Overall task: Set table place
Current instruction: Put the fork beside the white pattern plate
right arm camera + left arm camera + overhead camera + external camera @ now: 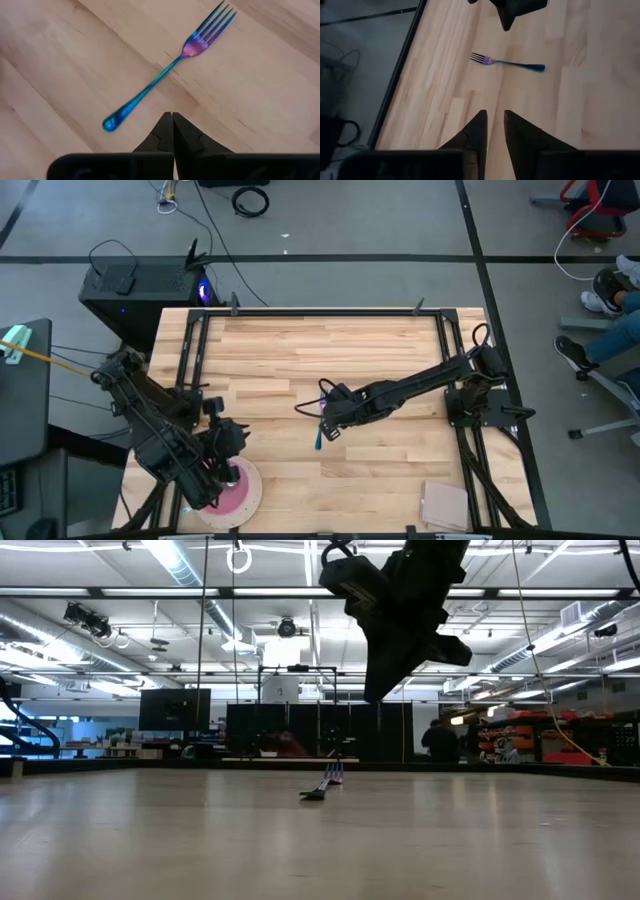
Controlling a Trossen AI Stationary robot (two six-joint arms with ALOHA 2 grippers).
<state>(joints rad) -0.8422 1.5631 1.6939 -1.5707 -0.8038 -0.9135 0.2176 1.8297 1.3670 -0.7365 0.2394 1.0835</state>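
A fork (165, 75) with a teal handle and purple-blue tines lies flat on the light-wood table (300, 350) near its middle. It also shows in the high view (318, 437), the low view (322, 788) and the left wrist view (510, 62). My right gripper (172, 116) is shut and hangs well above the table beside the fork's handle end, touching nothing. My left gripper (494, 117) is narrowly open and empty at the near left. It stands over the off-white plate (250, 502), which holds a pink bowl (238, 492). The spoon is out of view.
A tan square pad (445, 505) lies at the table's near right corner. Black rails (200, 350) run along the table's sides. My right arm (420, 380) reaches across from the right edge to the middle. Bare wood lies across the far half.
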